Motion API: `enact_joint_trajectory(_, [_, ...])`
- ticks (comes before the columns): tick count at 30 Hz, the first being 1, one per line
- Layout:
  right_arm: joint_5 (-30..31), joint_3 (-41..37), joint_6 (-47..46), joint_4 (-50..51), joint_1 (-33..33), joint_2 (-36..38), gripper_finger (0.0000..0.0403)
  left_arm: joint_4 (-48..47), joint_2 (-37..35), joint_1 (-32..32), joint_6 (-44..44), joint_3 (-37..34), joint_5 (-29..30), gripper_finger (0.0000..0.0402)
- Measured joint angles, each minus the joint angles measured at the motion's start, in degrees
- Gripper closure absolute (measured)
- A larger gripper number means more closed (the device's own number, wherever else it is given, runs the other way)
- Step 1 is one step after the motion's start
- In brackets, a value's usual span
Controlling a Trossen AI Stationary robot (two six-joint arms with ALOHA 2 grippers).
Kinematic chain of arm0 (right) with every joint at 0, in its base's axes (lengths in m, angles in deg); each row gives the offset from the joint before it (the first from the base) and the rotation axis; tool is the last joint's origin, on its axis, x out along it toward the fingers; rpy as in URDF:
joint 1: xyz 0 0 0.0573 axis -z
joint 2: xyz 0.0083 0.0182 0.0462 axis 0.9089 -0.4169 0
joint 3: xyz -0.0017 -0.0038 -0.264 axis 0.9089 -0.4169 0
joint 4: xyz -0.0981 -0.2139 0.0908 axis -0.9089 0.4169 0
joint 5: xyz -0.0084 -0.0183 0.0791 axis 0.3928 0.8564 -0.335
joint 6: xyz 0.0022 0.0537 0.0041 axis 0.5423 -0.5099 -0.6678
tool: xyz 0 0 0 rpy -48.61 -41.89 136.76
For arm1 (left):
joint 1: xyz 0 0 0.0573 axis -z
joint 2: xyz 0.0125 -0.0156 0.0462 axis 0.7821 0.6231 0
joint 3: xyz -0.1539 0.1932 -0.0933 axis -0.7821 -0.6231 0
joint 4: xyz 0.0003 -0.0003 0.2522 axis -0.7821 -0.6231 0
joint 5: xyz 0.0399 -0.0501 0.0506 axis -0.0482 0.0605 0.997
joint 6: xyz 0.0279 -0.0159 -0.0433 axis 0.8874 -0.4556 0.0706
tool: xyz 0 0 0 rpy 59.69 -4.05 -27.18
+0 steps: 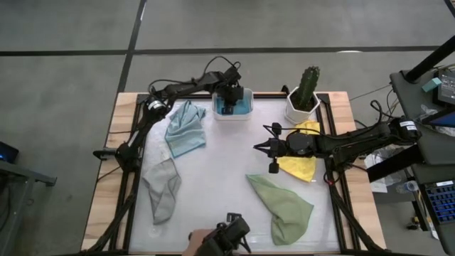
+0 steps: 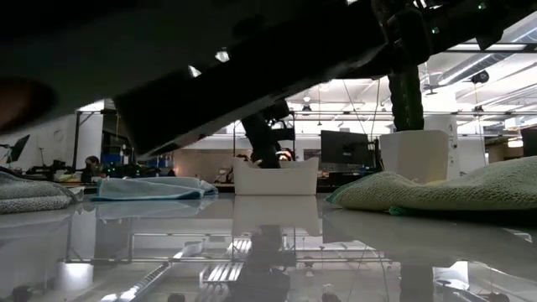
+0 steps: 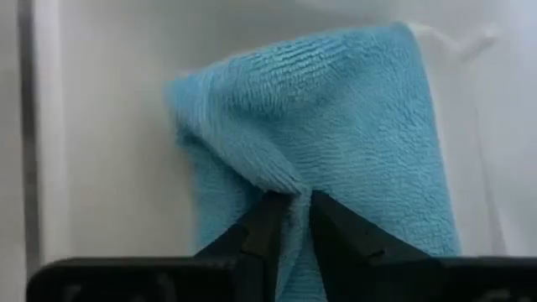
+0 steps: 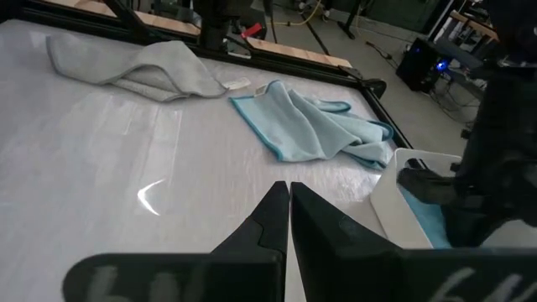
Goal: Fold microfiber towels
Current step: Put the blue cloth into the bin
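Note:
A bright blue towel (image 3: 336, 117) lies bunched inside the white tub (image 1: 232, 112) at the table's far edge. My left gripper (image 3: 299, 200) reaches down into the tub (image 2: 275, 178) and is shut on it. On the table lie a pale blue towel (image 1: 186, 129) at the far left, a grey towel (image 1: 162, 189) at the near left, a sage green towel (image 1: 284, 206) at the near right and a yellow towel (image 1: 301, 166) at the right. My right gripper (image 1: 257, 147) hovers shut beside the yellow towel, holding nothing. My left gripper pinches a raised fold (image 3: 285, 180) of the bright blue towel between its two fingers. The fingers come slanting down from above into the tub. The rest of the towel lies rumpled on the tub's floor.
A cactus in a white pot (image 1: 304, 101) stands at the far right, beside the tub. At the near edge a person's hand (image 1: 195, 245) holds a dark object (image 1: 229, 233). Bare table shows in the middle, between the towels.

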Motion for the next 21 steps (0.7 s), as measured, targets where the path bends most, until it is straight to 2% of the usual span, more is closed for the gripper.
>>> enact_joint_trajectory(11, [0.00, 0.00, 0.00, 0.02, 0.00, 0.00, 0.0394, 0.55, -3.70, 0.61, -1.17, 0.06, 5.57, 0.0359])
enact_joint_trajectory(21, [0.00, 0.00, -0.04, 0.00, 0.00, 0.00, 0.0394, 5.20, -5.09, 1.37, -3.06, -1.85, 5.35, 0.0359])
